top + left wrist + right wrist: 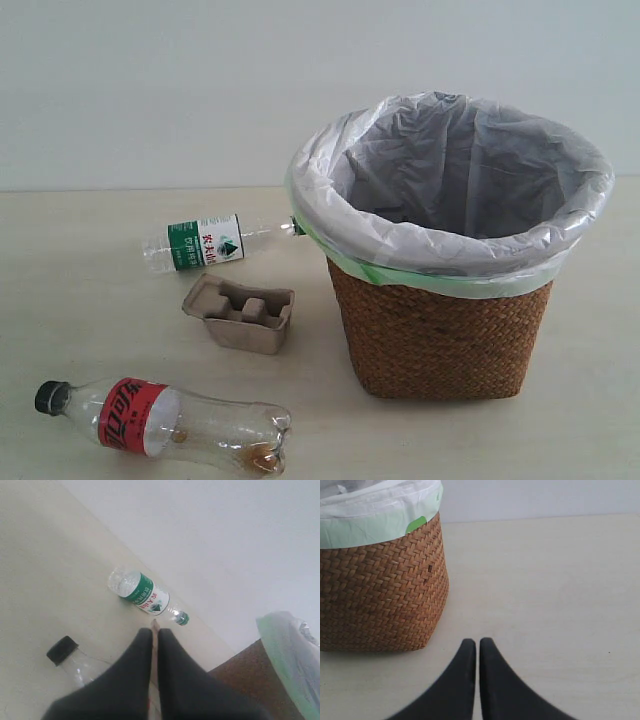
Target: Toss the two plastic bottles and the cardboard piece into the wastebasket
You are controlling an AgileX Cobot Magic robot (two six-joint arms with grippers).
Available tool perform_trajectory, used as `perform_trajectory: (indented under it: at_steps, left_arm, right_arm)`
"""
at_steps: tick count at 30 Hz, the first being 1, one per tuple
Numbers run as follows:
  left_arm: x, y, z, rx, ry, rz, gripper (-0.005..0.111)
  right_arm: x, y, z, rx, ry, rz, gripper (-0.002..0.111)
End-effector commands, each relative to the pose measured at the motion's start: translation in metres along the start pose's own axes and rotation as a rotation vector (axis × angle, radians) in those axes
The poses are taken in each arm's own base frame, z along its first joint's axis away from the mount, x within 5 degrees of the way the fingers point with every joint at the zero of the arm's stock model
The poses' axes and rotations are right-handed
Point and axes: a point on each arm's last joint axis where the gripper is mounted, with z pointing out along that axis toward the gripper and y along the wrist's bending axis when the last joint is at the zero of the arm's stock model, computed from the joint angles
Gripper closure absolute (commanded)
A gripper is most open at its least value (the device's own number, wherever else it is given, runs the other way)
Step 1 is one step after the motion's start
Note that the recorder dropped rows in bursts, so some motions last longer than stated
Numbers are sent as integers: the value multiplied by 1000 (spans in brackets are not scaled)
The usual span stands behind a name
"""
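my left gripper (pixel 154 631) first: two dark fingers pressed together, only a sliver between them, pinching nothing. it hangs over the table (pixel 45 570), tips aimed at the smaller bottle (pixel 144 594), which lies on its side with its green cap toward the wastebasket (pixel 239 666). my right gripper (pixel 478 643) reads the same, fingers closed on each other and empty, above bare table (pixel 555 590) just beside the wastebasket (pixel 380 590) and its woven wall.

now the differences. the left wrist view catches the black cap and clear shoulder of the larger bottle (pixel 75 662); the rest hides behind my fingers. the right wrist view gets only wicker, bag edge and tabletop.

the exterior view alone lays it all out. the smaller bottle (pixel 205 243) lies farthest back, cap end right at the bag's edge; touching or not, i cannot tell. the cardboard tray (pixel 240 312) sits open side up, between the two bottles. the larger bottle (pixel 170 420) lies nearest the camera, red label showing, black cap pointing away from the wastebasket (pixel 440 335). all three rest on the table outside it. a crumpled grey-white bag (pixel 450 160) lines the inside, green edge folded over the rim.

the table (pixel 90 330) is pale cream and matte; behind it a plain whitish wall (pixel 150 90).
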Motion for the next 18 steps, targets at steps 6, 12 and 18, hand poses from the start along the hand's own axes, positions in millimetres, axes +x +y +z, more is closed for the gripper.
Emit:
perform_trajectory:
  at_steps: [6, 12, 18]
  left_arm:
    - [0, -2, 0, 32, -9, -119, 103]
    - [-2, -5, 0, 64, -27, -132, 103]
    - [-27, -45, -17, 213, -88, 199, 103]
  right_arm:
    - [-1, 0, 0, 1, -10, -5, 108]
    - [-1, 0, 0, 1, -10, -3, 108]
    - [-1, 0, 0, 1, -10, -3, 108]
